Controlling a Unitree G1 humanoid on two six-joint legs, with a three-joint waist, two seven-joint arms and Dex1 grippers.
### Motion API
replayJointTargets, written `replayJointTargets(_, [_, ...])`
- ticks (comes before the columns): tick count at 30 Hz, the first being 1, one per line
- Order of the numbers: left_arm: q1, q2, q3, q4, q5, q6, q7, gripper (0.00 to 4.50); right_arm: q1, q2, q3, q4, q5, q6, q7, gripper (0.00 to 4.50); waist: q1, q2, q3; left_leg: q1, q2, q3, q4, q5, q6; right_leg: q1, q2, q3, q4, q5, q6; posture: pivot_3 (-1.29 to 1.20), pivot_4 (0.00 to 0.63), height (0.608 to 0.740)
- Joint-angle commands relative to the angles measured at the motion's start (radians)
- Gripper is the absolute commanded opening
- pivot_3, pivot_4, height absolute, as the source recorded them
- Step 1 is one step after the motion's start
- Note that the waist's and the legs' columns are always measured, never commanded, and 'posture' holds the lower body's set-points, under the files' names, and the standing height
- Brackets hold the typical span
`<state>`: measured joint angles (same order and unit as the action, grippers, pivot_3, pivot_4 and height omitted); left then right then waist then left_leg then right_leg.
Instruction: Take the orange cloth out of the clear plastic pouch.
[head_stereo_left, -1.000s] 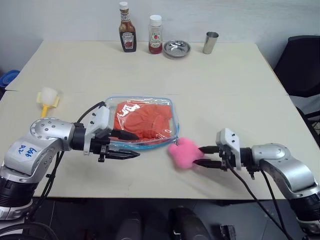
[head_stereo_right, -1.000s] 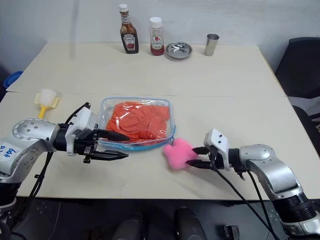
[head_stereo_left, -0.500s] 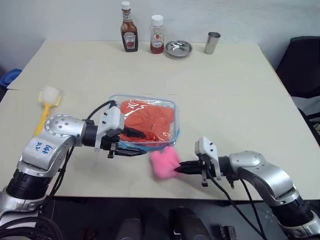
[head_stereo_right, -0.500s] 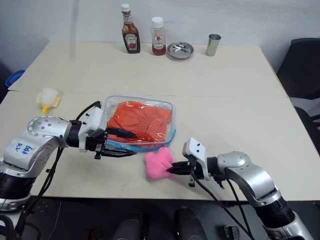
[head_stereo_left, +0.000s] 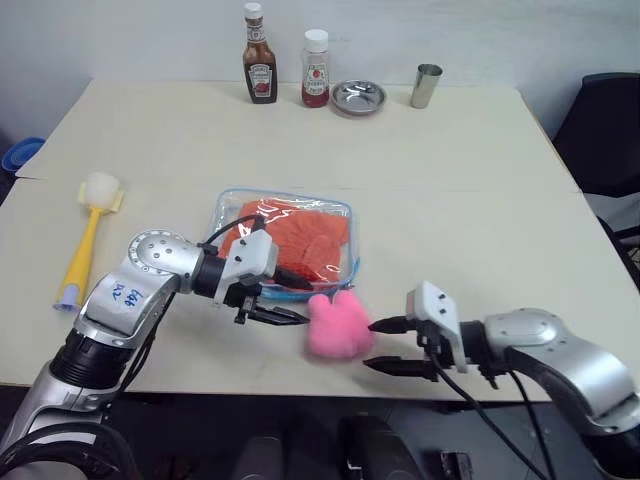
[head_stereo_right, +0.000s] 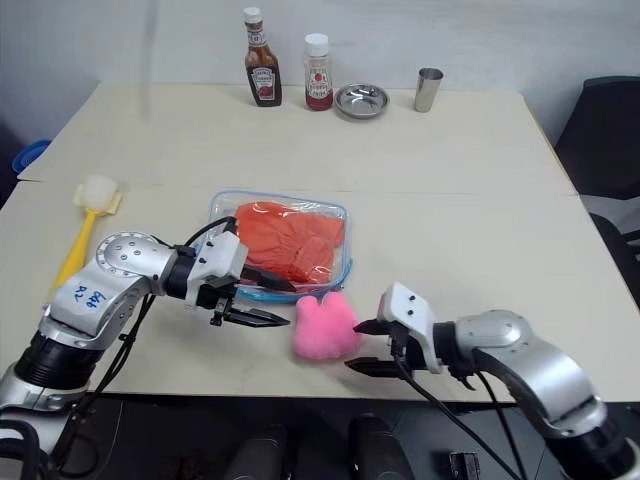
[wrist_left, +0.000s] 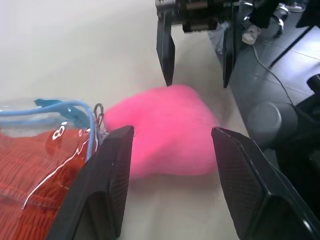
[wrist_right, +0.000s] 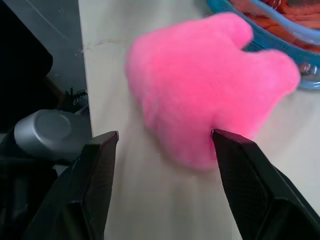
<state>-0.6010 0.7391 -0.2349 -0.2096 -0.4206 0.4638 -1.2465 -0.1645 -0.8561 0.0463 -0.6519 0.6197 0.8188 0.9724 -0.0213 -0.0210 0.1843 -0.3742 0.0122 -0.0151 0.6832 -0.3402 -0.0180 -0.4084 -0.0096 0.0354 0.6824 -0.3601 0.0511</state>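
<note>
Once pinched, pink plush (head_stereo_left: 338, 325) now outside right pincer (head_stereo_left: 388, 345).

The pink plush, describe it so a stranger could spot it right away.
On the table's near edge, just in front of the pouch holding the cloth, lies the pink plush, between both open grippers. It is the one fluffy, lumpy pink thing there.

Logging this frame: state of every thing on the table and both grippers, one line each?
orange cloth: inside the pouch.
clear plastic pouch: flat on table, cloth not yet out.
pink plush: on table by the pouch's near corner, ungripped.
left gripper: open, at pouch's near edge.
right gripper: open, beside the plush.
ketchup bottles: upright, capped.
metal cup: upright.
yellow brush: lying flat.
</note>
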Motion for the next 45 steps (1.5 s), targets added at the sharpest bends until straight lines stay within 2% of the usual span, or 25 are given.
replayJointTargets(1, [-0.036, -0.018, -0.037, 0.005, 0.029, -0.018, -0.028, 2.63, 0.004, -0.071, -0.097, -0.077, 0.056, -0.006, 0.042, 3.08, 0.0, 0.0, 0.0, 0.0, 0.0, 0.0, 0.0, 0.0, 0.0, 0.0, 0.0, 0.0, 0.0, 0.0, 0.0, 0.0, 0.15, 0.74])
replayJointTargets(5, [-0.052, -0.03, -0.104, 0.016, 0.078, -0.031, -0.063, 2.63, -0.048, -0.171, -0.106, 0.02, -0.015, -0.099, 0.126, 3.08, -0.007, 0.0, 0.0, 0.0, 0.0, 0.0, 0.0, 0.0, 0.0, 0.0, 0.001, 0.0, 0.0, 0.0, 0.0, 0.0, 0.15, 0.74])
replayJointTargets(8, [-0.046, -0.03, -0.173, 0.048, 0.19, -0.128, -0.065, 2.63, -0.199, -0.177, 0.005, 0.227, -0.203, -0.302, 0.167, 3.08, -0.009, 0.0, 0.0, 0.002, 0.0, 0.001, 0.0, 0.0, 0.001, 0.0, 0.001, 0.001, 0.0, 0.0, 0.0, 0.0, 0.15, 0.74])
replayJointTargets(14, [-0.03, -0.078, -0.218, 0.114, 0.326, -0.215, 0.011, 2.63, -0.445, -0.057, 0.211, 0.563, -0.501, -0.705, 0.205, 3.08, -0.006, 0.0, 0.0, 0.002, 0.0, 0.003, -0.001, 0.001, 0.0, 0.0, 0.001, 0.002, 0.0, 0.0, 0.0, 0.0, 0.15, 0.74])
replayJointTargets(17, [-0.008, -0.089, -0.211, 0.118, 0.339, -0.226, 0.02, 2.63, -0.513, 0.013, 0.263, 0.661, -0.579, -0.849, 0.2, 3.08, -0.006, 0.0, 0.0, 0.001, 0.0, 0.004, 0.0, 0.002, -0.002, -0.001, 0.0, 0.003, 0.0, 0.0, 0.0, 0.0, 0.15, 0.74])
replayJointTargets(20, [0.012, -0.091, -0.188, 0.102, 0.323, -0.203, 0.024, 2.03, -0.557, 0.069, 0.289, 0.741, -0.636, -0.959, 0.193, 3.13, -0.004, 0.0, 0.0, 0.001, 0.0, 0.003, 0.0, 0.002, -0.003, -0.001, 0.0, 0.002, 0.001, 0.0, 0.0, 0.0, 0.15, 0.74])
replayJointTargets(27, [0.08, -0.048, -0.138, 0.003, 0.303, -0.13, 0.029, 0.09, -0.614, 0.184, 0.32, 0.892, -0.719, -1.146, 0.157, 3.13, -0.007, 0.0, 0.0, 0.001, 0.0, 0.003, 0.001, 0.002, -0.003, -0.001, 0.0, 0.002, 0.002, 0.0, 0.0, 0.0, 0.15, 0.74])
replayJointTargets(33, [0.095, -0.035, -0.121, -0.039, 0.305, -0.068, 0.058, 0.04, -0.651, 0.248, 0.325, 0.99, -0.742, -1.204, 0.14, 3.13, -0.01, 0.0, 0.0, 0.002, 0.001, 0.003, 0.001, 0.002, -0.003, -0.001, 0.0, 0.002, 0.003, 0.0, 0.0, 0.0, 0.15, 0.74])
replayJointTargets(36, [0.094, -0.038, -0.114, -0.059, 0.298, -0.047, 0.068, 0.0, -0.671, 0.286, 0.331, 1.034, -0.753, -1.216, 0.131, 2.53, -0.011, 0.0, 0.0, 0.002, 0.001, 0.004, 0.001, 0.003, -0.004, -0.002, 0.0, 0.002, 0.005, 0.0, 0.0, 0.0, 0.15, 0.74])
replayJointTargets(38, [0.095, -0.04, -0.109, -0.066, 0.297, -0.038, 0.075, 0.0, -0.682, 0.304, 0.333, 1.06, -0.764, -1.227, 0.124, 1.92, -0.011, 0.0, 0.0, 0.002, 0.001, 0.004, 0.001, 0.003, -0.004, -0.002, 0.0, 0.002, 0.006, 0.0, 0.0, 0.0, 0.15, 0.74])
replayJointTargets(39, [0.096, -0.04, -0.107, -0.068, 0.297, -0.036, 0.078, 0.0, -0.687, 0.312, 0.333, 1.071, -0.767, -1.234, 0.122, 1.46, -0.01, 0.0, 0.0, 0.002, 0.001, 0.003, 0.001, 0.003, -0.004, -0.002, 0.0, 0.002, 0.006, 0.0, 0.0, 0.0, 0.15, 0.74])
replayJointTargets(43, [0.103, -0.04, -0.092, -0.073, 0.291, -0.021, 0.094, 0.0, -0.694, 0.323, 0.33, 1.096, -0.768, -1.251, 0.135, 0.28, -0.01, 0.0, 0.0, 0.002, 0.001, 0.004, 0.001, 0.003, -0.004, -0.002, 0.0, 0.002, 0.006, 0.0, 0.0, 0.0, 0.15, 0.74])
replayJointTargets(44, [0.108, -0.039, -0.084, -0.075, 0.286, -0.014, 0.099, 0.0, -0.693, 0.32, 0.327, 1.094, -0.764, -1.253, 0.143, 0.02, -0.01, 0.0, 0.0, 0.002, 0.001, 0.004, 0.001, 0.003, -0.004, -0.002, 0.0, 0.002, 0.006, 0.0, 0.0, 0.0, 0.15, 0.74])
replayJointTargets(45, [0.117, -0.038, -0.071, -0.08, 0.276, -0.003, 0.106, 0.0, -0.692, 0.315, 0.323, 1.091, -0.756, -1.252, 0.153, 0.02, -0.01, 0.0, 0.0, 0.002, 0.001, 0.003, 0.001, 0.003, -0.004, -0.002, 0.0, 0.002, 0.006, 0.0, 0.0, 0.0, 0.15, 0.74])
